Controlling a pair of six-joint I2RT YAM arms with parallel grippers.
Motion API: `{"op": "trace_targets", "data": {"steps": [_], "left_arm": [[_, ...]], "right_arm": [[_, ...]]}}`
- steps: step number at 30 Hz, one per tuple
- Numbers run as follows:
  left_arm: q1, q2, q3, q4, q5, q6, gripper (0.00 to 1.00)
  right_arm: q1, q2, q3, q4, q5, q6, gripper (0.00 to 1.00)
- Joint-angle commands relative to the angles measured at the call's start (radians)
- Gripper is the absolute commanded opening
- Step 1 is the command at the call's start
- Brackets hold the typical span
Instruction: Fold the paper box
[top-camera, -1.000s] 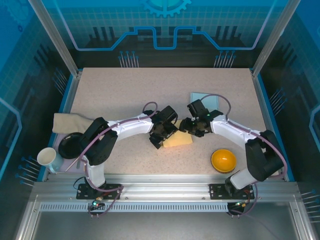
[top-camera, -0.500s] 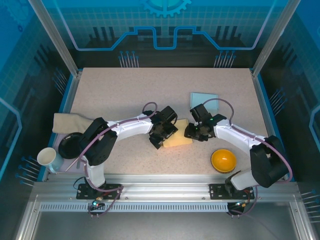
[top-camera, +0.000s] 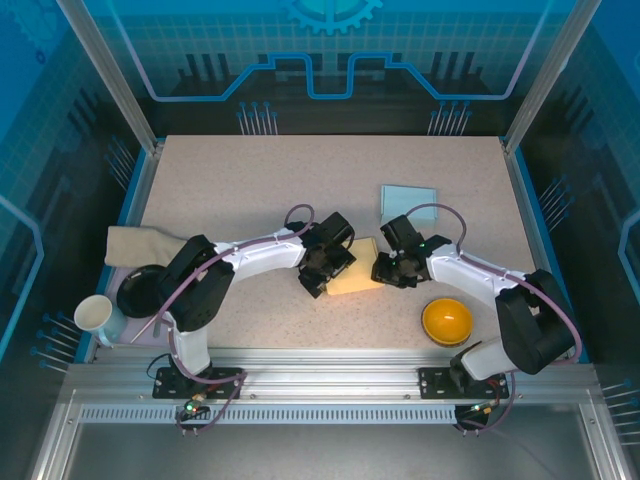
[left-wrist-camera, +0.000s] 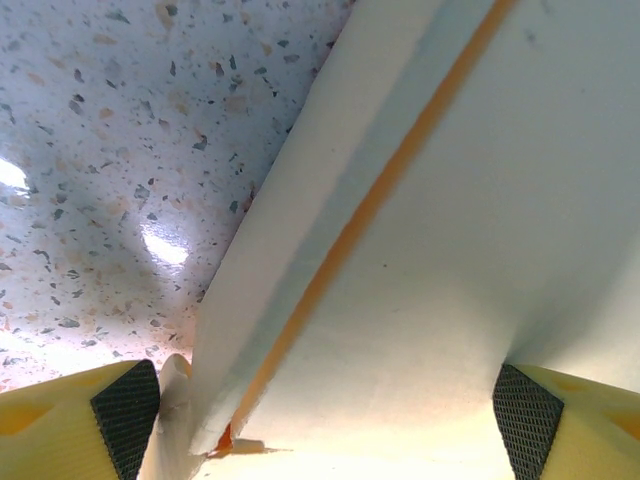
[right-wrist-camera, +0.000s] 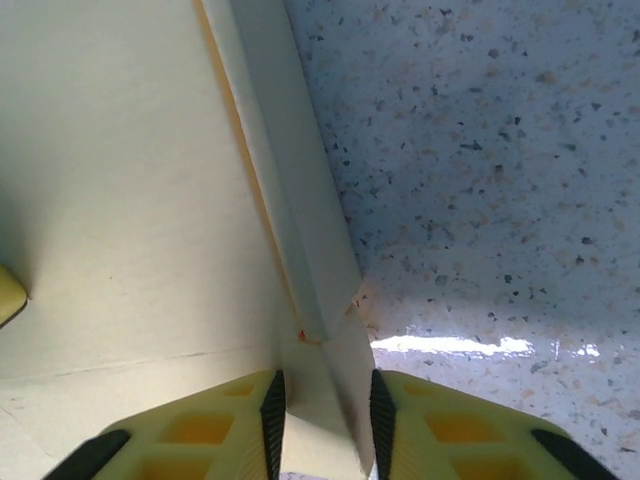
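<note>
The cream paper box (top-camera: 357, 277) lies partly folded on the speckled table between both arms. My left gripper (top-camera: 325, 268) sits over the box's left end. In the left wrist view its jaws (left-wrist-camera: 325, 420) stand wide open, with the box panel and its orange crease (left-wrist-camera: 370, 200) spanning the gap between the pads. My right gripper (top-camera: 389, 268) is at the box's right edge. In the right wrist view its jaws (right-wrist-camera: 325, 430) are closing around a narrow upright flap of the box (right-wrist-camera: 325, 400), with the folded side wall (right-wrist-camera: 290, 180) running away from them.
An orange bowl (top-camera: 446, 321) sits near the front right, close to the right arm. A light blue sheet (top-camera: 408, 203) lies behind the right gripper. At the left edge are a beige cloth (top-camera: 135, 245), a black dish (top-camera: 140, 290) and a white mug (top-camera: 95, 316).
My right gripper has come down and towards the front along the box's right edge, and its jaws have narrowed onto the flap. The left arm has stayed put.
</note>
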Motion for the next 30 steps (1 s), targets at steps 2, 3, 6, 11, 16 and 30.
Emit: {"op": "trace_targets", "data": {"steps": [2, 3, 6, 11, 16, 30], "left_arm": [[0.006, -0.014, -0.024, -0.045, -0.030, 0.013, 0.90], [0.006, -0.014, -0.024, -0.044, -0.030, 0.011, 0.90], [0.006, -0.010, -0.025, -0.042, -0.027, 0.009, 0.90], [0.008, -0.005, -0.028, -0.042, -0.025, 0.008, 0.90], [0.014, -0.004, -0.033, -0.043, -0.025, 0.007, 0.90], [0.012, 0.028, 0.011, -0.009, 0.073, -0.040, 0.90]], "right_arm": [[-0.006, 0.004, -0.020, 0.026, 0.019, -0.006, 0.28], [-0.006, 0.004, -0.023, 0.030, 0.021, -0.008, 0.28], [-0.006, 0.004, -0.040, 0.050, 0.026, -0.014, 0.25], [-0.006, 0.002, -0.068, 0.065, 0.068, -0.028, 0.23], [-0.006, 0.003, -0.086, 0.083, 0.098, -0.037, 0.23], [0.004, 0.031, -0.074, 0.087, 0.080, -0.033, 0.23]]}}
